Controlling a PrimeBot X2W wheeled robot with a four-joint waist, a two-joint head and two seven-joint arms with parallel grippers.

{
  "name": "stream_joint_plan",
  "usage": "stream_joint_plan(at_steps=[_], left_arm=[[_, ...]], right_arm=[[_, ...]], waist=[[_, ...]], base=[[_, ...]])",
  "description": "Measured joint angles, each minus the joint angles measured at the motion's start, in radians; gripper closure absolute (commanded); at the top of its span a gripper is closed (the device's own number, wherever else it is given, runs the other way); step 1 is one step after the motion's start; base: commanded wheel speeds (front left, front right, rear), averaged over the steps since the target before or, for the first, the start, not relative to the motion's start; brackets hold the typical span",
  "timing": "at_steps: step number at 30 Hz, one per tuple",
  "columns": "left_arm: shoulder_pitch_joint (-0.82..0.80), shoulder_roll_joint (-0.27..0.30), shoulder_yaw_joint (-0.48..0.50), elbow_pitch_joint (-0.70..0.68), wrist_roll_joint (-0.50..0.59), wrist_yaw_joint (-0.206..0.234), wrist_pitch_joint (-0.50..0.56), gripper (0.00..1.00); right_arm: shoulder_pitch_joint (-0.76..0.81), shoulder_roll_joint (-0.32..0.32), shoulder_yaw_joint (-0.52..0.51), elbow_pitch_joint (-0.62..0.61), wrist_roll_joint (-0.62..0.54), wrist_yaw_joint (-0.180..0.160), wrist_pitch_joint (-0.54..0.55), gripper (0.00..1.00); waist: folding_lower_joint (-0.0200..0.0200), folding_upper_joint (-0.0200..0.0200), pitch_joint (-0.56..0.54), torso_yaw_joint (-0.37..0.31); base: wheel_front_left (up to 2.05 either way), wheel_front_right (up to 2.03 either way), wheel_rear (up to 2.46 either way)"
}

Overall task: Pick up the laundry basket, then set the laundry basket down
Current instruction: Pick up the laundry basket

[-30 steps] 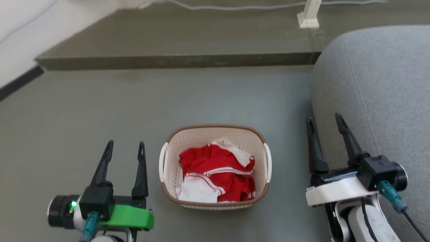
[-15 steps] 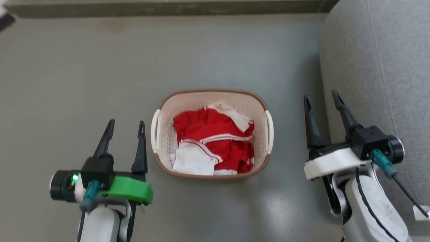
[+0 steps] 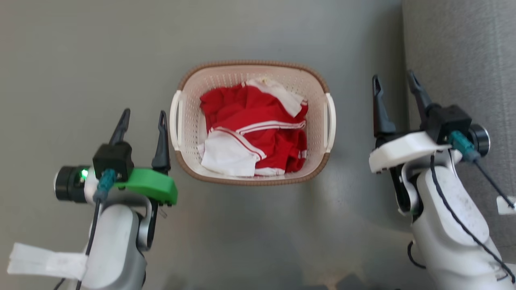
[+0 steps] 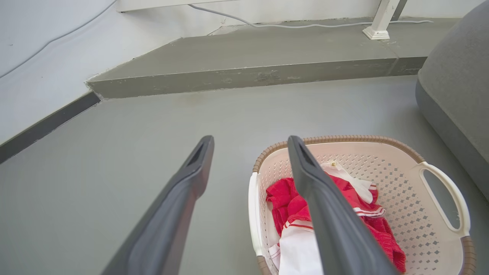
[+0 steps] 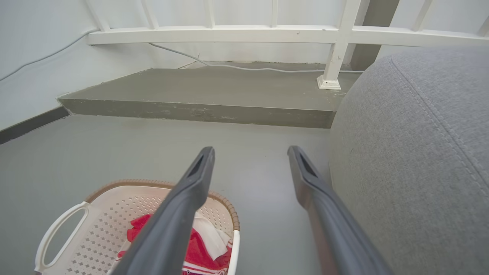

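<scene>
Grey floor, wide open to the left. Laundry basket down on it between the arms, clothes inside. Left gripper parted, empty, just beside one handle; right gripper parted, empty, farther off. Best to close in level on both handles. Sofa crowding the right.

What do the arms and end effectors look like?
Left end effector: two long tapered dark fingers, green mount, lit green light, teal plug. Right end effector: same fingers, white mount, teal plug, black cable. Forearms pale grey-white.
</scene>
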Motion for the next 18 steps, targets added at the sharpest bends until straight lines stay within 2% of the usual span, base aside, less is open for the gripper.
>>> stream_joint_plan(at_steps=[18], left_arm=[[-0.243, -0.013, 0.006, 0.207, -0.024, -0.018, 0.0, 0.0]], right_arm=[[-0.215, -0.002, -0.002, 0.193, 0.047, 0.002, 0.0, 0.0]], waist=[[0.0, 0.0, 0.242, 0.004]], base=[[0.0, 0.0, 0.0]])
